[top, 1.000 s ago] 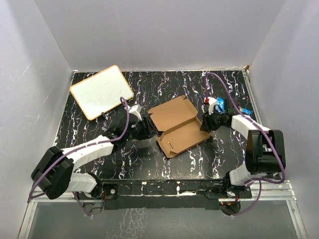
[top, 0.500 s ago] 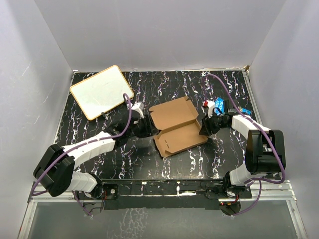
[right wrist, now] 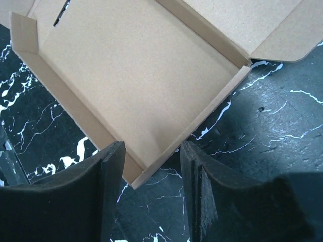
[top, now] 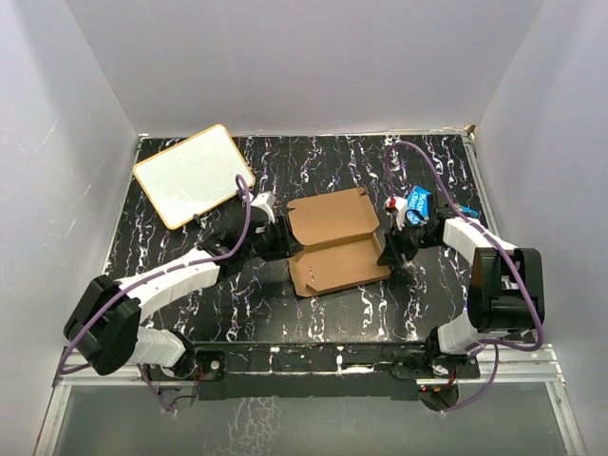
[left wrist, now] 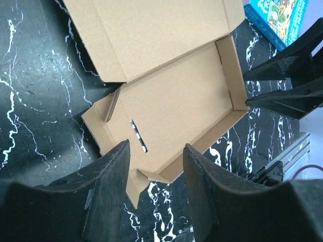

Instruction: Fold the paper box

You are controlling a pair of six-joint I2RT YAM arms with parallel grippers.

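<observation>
The paper box (top: 334,245) lies mid-table as plain brown cardboard, its lower half a shallow tray with low raised walls and its lid panel (left wrist: 151,35) open behind. My left gripper (top: 278,239) is at the box's left end, open, with the tray's corner flap (left wrist: 146,174) between the fingers and untouched. My right gripper (top: 388,249) is at the right end, also open. The tray's near right corner (right wrist: 135,179) sits in the gap between its fingers (right wrist: 108,171), with daylight on both sides.
A white board with an orange rim (top: 193,175) lies at the back left. A blue printed box (top: 418,199) sits behind the right gripper and shows in the left wrist view (left wrist: 276,17). Grey walls enclose the black marbled table (top: 313,313).
The box has turned from a diagonal to nearly square with the table's front edge and slid a little left. Both grippers stayed at its ends.
</observation>
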